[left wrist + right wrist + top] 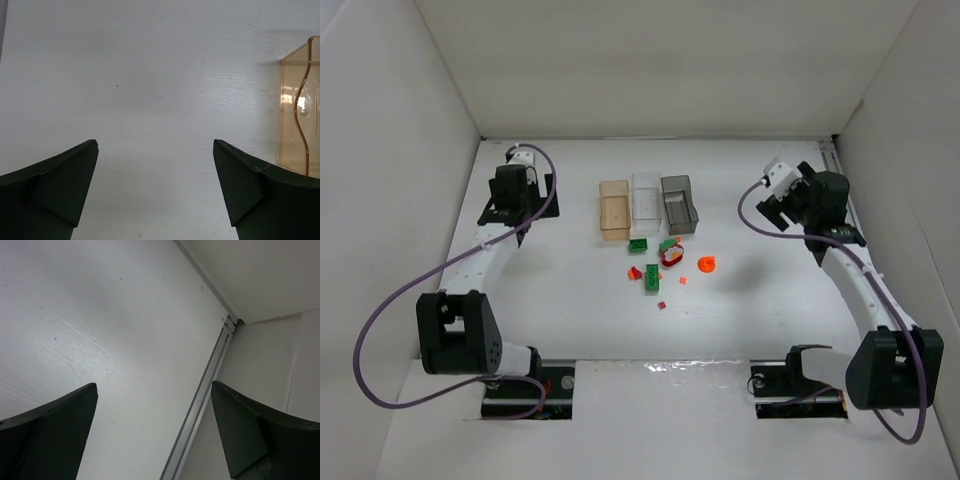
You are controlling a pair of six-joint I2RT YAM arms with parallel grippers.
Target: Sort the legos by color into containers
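Observation:
Three bins stand side by side at the table's middle back: a tan-orange bin (613, 209), a clear bin (646, 203) and a smoky grey bin (679, 203). Just in front lie the legos: green bricks (638, 245) (651, 279), a red piece (672, 257), small orange bits (633, 271) and a round orange piece (707, 264). My left gripper (513, 205) is open and empty, left of the bins; its wrist view shows the tan-orange bin's corner (300, 107). My right gripper (790, 200) is open and empty at the far right, over bare table.
White walls enclose the table on three sides. A metal rail (200, 405) runs along the right wall's foot, under my right gripper. Purple cables loop beside both arms. The arm bases (530, 385) sit at the near edge.

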